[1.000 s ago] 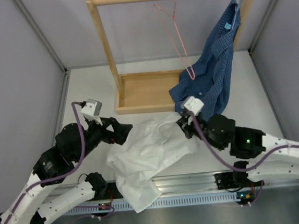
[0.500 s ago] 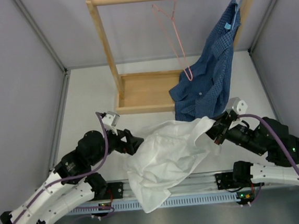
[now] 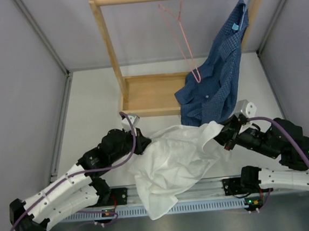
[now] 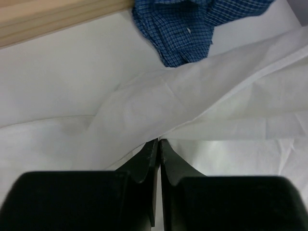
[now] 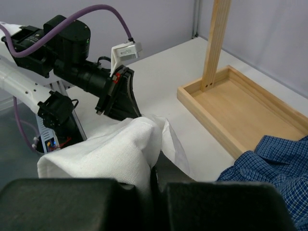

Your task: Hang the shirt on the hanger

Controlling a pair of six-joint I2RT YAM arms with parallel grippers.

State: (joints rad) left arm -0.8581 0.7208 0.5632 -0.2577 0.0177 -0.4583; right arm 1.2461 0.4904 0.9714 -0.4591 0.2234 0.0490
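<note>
The white shirt (image 3: 175, 162) lies crumpled on the table between the two arms, its lower part hanging over the front edge. My left gripper (image 3: 146, 144) is at the shirt's left edge; in the left wrist view its jaws (image 4: 159, 141) are pressed together on a fold of the shirt (image 4: 192, 101). My right gripper (image 3: 220, 138) is shut on the shirt's right upper corner, and the shirt's cloth (image 5: 110, 149) drapes over its fingers (image 5: 154, 171). The pink hanger (image 3: 183, 37) hangs from the wooden rail, behind and above both grippers.
A wooden clothes rack (image 3: 105, 44) with a tray base (image 3: 147, 94) stands at the back of the table. A dark blue checked shirt (image 3: 216, 77) hangs from the rail's right end on a pale blue hanger, its hem touching the table just behind the white shirt.
My left arm has swung right to the shirt's left edge and its jaws have closed there. The right gripper first drew the shirt rightward, then held still.
</note>
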